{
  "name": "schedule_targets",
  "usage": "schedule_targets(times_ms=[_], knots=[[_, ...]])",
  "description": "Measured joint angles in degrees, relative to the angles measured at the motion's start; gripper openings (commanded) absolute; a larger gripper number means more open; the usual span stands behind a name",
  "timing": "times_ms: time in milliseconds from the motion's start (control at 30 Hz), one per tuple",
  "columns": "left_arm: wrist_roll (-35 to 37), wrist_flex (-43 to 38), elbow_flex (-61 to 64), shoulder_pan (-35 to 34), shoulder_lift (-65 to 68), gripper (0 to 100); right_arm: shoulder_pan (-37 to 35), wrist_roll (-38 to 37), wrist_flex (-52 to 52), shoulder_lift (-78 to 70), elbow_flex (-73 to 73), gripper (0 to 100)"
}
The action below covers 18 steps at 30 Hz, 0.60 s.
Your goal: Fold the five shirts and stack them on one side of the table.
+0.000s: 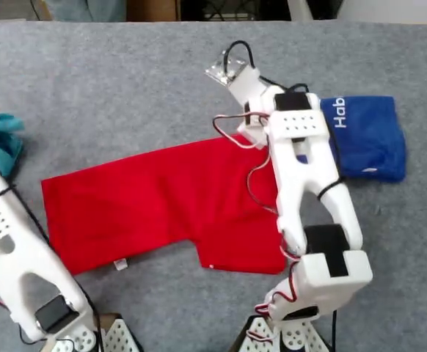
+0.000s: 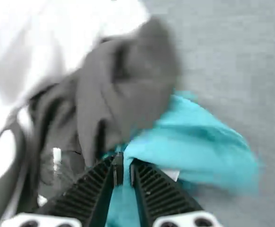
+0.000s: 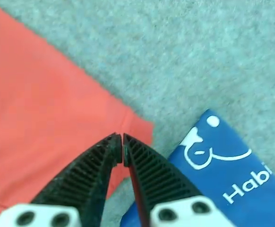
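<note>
Resting nearly closed, right end effector (image 3: 119, 142) over red shirt's (image 3: 43, 109) edge.

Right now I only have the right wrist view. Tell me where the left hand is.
Observer: The left hand, shut, is at a teal shirt by the table's left edge.
Operator: Name what else lies there.
Observer: A grey garment and something white lie bunched beside the teal one.
Operator: Report the red shirt's whole shape.
Observer: In the high view the red shirt lies flat mid-table. Its upper corner passes under the right arm, toward the folded blue shirt.
</note>
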State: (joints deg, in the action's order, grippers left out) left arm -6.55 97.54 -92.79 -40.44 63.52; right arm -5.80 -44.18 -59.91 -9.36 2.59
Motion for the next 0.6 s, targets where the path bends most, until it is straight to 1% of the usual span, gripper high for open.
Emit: schedule_targets(times_ms=[67, 133, 267, 367, 467, 600], knots=[[0.6, 1.9, 0.3, 4.0, -2.1, 3, 0.0, 0.0, 0.0, -3.3, -2.5, 1.4], [2.8, 2.6, 2.3, 6.9, -3.5, 3, 0.1, 0.0, -0.3, -7.1, -5.5, 1.4], [6.3, 2.9, 10.0, 10.5, -8.4, 3, 2.1, 4.0, -0.5, -15.9, -12.4, 1.4], [6.9, 2.9, 19.4, 14.1, -14.1, 3, 4.4, 6.5, -2.1, -21.6, -17.8, 1.4], [6.9, 2.9, 31.4, 16.8, -21.0, 3, 5.0, 7.1, -7.3, -25.2, -22.9, 1.4], [7.0, 1.1, 46.9, 17.4, -30.0, 3, 4.8, 7.3, -13.8, -26.8, -29.2, 1.4]])
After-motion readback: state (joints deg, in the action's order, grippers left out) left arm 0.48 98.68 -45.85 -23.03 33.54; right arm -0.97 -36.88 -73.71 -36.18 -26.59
